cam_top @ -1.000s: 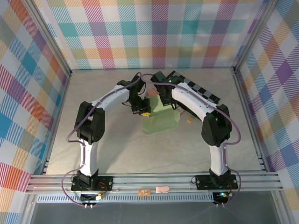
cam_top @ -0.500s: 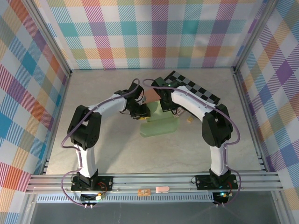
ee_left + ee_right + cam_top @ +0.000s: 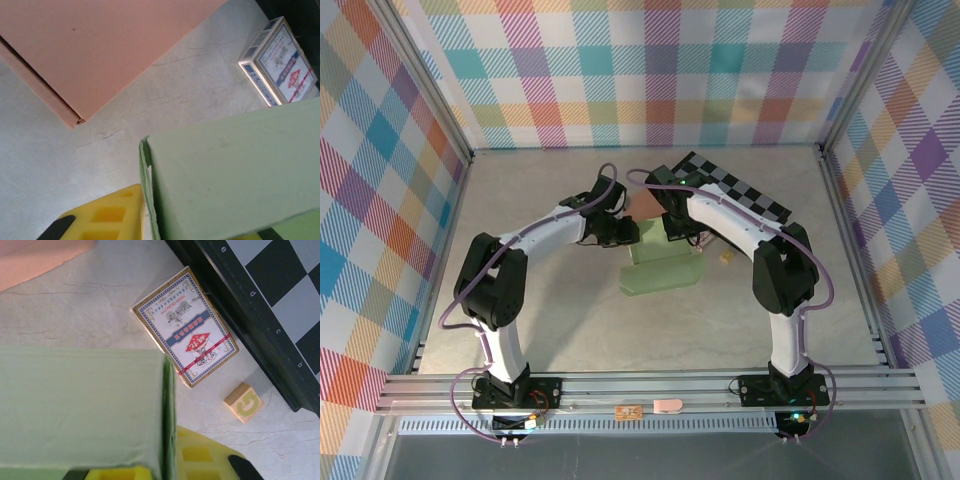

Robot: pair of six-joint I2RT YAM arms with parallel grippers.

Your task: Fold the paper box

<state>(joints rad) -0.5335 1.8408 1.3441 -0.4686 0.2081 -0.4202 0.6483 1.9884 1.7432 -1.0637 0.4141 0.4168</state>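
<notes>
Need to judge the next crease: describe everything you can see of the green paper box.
The green paper box is pale, matte card, partly erected, sitting on the table. Its raised far wall, with thin raw edges, lies between the fingers of the left pincer at one end and the right pincer, shut on it, at the other.

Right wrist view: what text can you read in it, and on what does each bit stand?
"e", "d", "c", "b": white letters along the dark rim of the chessboard.
"HIGH QUALITY", as far as it reads: on the card box, seen upside down; its banner print is too blurred to read.
Green character on the wooden block: "G" or "5", cannot tell which.
Green paper box: no text.
</notes>
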